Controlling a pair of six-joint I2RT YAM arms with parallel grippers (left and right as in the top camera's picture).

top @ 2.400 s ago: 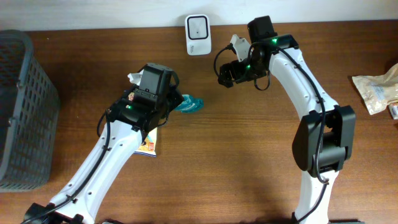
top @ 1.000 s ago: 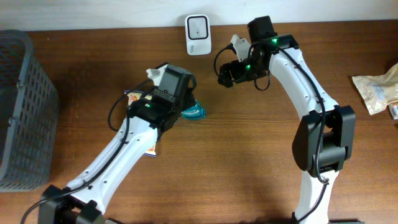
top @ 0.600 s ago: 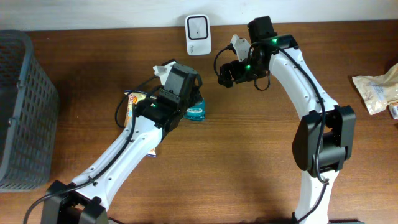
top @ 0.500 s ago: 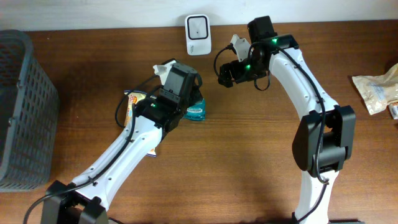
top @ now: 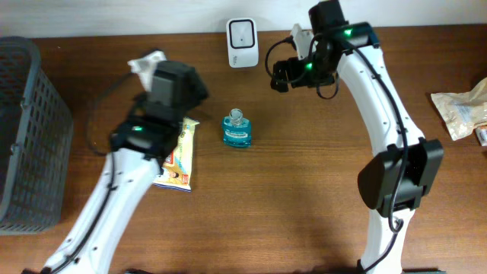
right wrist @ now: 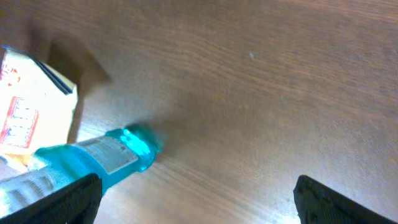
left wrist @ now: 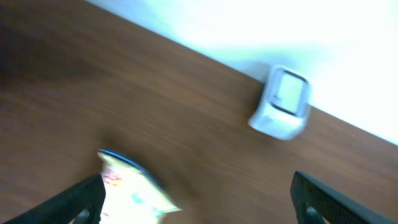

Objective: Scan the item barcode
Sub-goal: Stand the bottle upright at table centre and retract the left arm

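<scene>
A dark grey plastic mesh basket [top: 27, 129] stands at the left edge of the brown wood-grain table [top: 304, 198]; only its lattice walls show, and what it may hold cannot be made out. The task's item, a small translucent teal bottle with a printed label [top: 237, 129], stands upright on the bare wood near the middle of the table, touched by neither arm. It is below a white rounded barcode scanner [top: 242, 32] that sits at the table's far edge against the pale wall. Whether the teal tint belongs to the plastic or to a liquid inside cannot be told. Just left of the bottle a flat, glossy yellow-and-white snack packet [top: 176, 156] lies on the table, partly under the left arm. At the right edge lies a crinkled beige plastic bag [top: 459, 113]; its contents are unclear. The left gripper [left wrist: 198, 180] hangs above the table left of the scanner, its two dark fingers [left wrist: 81, 199] spread wide with only wood between them; its blurred view also catches the scanner [left wrist: 283, 102] and a corner of the packet [left wrist: 134, 194]. The right gripper [right wrist: 198, 180] hovers just right of the scanner, its fingers equally far apart and holding nothing, and its camera looks down on the bottle [right wrist: 81, 165] and the packet [right wrist: 31, 106].
</scene>
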